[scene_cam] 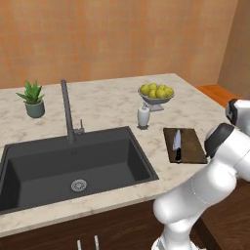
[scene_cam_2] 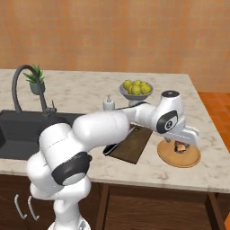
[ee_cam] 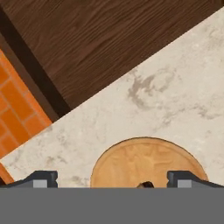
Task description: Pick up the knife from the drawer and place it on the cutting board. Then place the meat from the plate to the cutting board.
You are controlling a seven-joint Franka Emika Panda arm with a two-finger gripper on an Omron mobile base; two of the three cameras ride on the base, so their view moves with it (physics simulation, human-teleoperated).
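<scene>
Meat [scene_cam_2: 180, 146] sits on plate [scene_cam_2: 167, 155] right of board [scene_cam_2: 134, 143], where knife [scene_cam: 177, 142] already lies; gripper [ee_cam: 111, 179], jaws wide, hangs above it, so next comes descent and a close.

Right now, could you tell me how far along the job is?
Done: the knife lies on the cutting board. In hand: the open gripper hovers over the meat, which sits on the plate. Left: grasping the meat and moving it to the board.
</scene>
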